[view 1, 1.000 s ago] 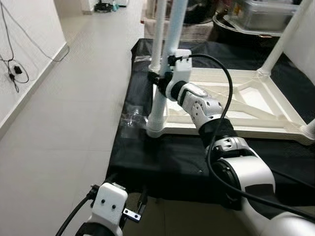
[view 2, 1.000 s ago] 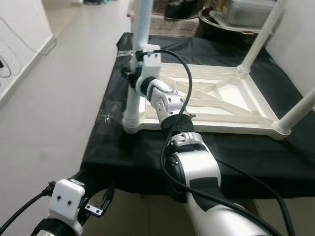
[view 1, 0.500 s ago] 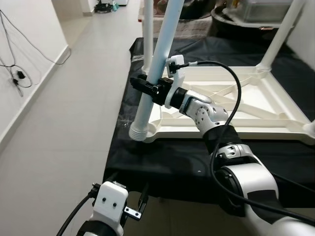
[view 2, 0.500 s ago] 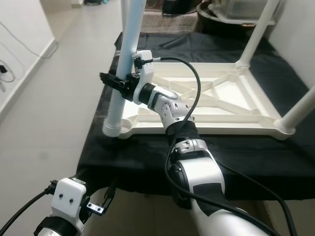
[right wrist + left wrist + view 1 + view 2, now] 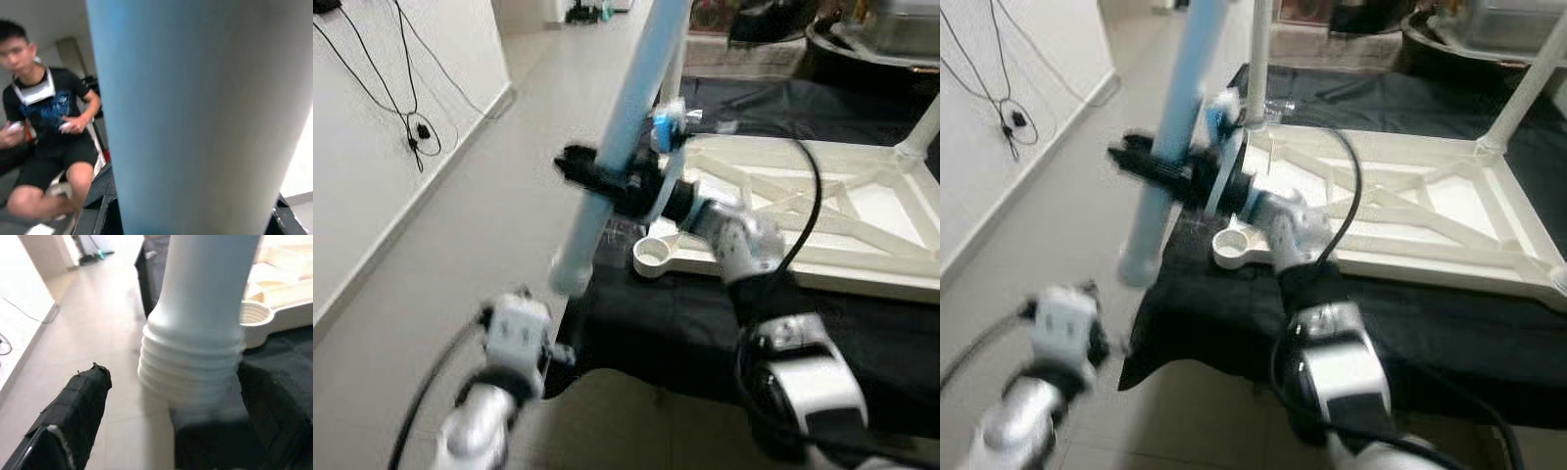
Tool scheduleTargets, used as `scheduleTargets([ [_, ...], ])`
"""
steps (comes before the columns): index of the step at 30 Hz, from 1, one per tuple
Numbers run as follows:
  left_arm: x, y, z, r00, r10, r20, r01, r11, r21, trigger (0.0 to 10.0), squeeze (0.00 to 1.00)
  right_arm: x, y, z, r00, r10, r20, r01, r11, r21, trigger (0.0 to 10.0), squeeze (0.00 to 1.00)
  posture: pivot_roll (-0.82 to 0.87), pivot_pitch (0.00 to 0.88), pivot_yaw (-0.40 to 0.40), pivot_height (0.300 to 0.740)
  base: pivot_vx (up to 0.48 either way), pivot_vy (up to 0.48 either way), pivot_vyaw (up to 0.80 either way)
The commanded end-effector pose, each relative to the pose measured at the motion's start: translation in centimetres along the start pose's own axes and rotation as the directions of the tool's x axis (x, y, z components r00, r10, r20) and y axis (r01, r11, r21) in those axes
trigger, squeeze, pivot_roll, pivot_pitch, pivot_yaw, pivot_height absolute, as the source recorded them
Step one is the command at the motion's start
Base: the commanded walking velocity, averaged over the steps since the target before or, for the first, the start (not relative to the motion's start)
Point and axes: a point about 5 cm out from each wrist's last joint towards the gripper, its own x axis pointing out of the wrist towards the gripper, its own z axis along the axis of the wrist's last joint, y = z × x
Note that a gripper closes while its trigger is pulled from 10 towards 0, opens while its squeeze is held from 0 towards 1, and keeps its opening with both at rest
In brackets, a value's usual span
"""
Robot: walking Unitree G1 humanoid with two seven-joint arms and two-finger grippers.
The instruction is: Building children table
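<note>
While your right gripper (image 5: 607, 181) stays clenched on the table leg (image 5: 612, 147), black cloth (image 5: 705, 323) and upturned tabletop (image 5: 822, 215) lie behind. Leg now clear of its corner socket (image 5: 656, 257), left gripper (image 5: 73, 416) raised beneath; its jaws you cannot tell.

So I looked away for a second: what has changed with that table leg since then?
The right gripper, still clamped on the leg, has lifted it out of the corner socket and tilted it. The left gripper rose toward its threaded end. The upturned tabletop stays on the black cloth.

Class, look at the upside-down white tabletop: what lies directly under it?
Under the tabletop lies a black cloth, spreading past its edges and drooping at the near corner. Whatever the cloth rests on is covered and cannot be seen.
</note>
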Motion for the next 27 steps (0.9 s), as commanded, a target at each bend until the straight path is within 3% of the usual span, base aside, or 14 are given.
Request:
scheduleTargets([
  [1,0.0,0.8,0.0,0.999,0.042,-0.015,-0.042,0.999,0.011,10.0,0.00,0.1,0.4,-0.6,0.999,0.033,-0.033,-0.033,0.999,0.018,10.0,0.00,0.13,0.048,-0.007,0.740,0.000,0.000,0.00],
  [8,1.6,0.9,0.4,0.999,0.033,-0.004,-0.033,0.996,0.077,10.0,0.00,0.1,1.0,-1.8,0.995,0.053,-0.079,-0.051,0.998,0.038,10.0,0.00,0.13,0.047,-0.008,0.740,0.000,0.000,0.00],
  [15,2.0,0.9,-0.1,0.999,0.027,-0.023,-0.025,0.997,0.073,10.0,0.00,0.2,1.5,-2.3,0.993,0.070,-0.096,-0.065,0.996,0.053,10.0,0.00,0.12,0.049,-0.007,0.740,0.000,0.000,0.00],
  [16,2.1,0.9,-0.3,0.999,0.023,-0.040,-0.020,0.998,0.068,0.0,0.00,0.2,1.8,-2.5,0.992,0.073,-0.100,-0.067,0.996,0.054,10.0,0.00,0.12,0.049,-0.007,0.740,0.000,0.000,0.00],
  [27,2.2,0.4,-1.1,0.995,0.018,-0.101,-0.012,0.998,0.056,0.0,0.00,0.3,1.9,-2.4,0.994,0.052,-0.099,-0.048,0.998,0.044,10.0,0.00,0.12,0.049,-0.007,0.740,0.000,0.000,0.00],
])
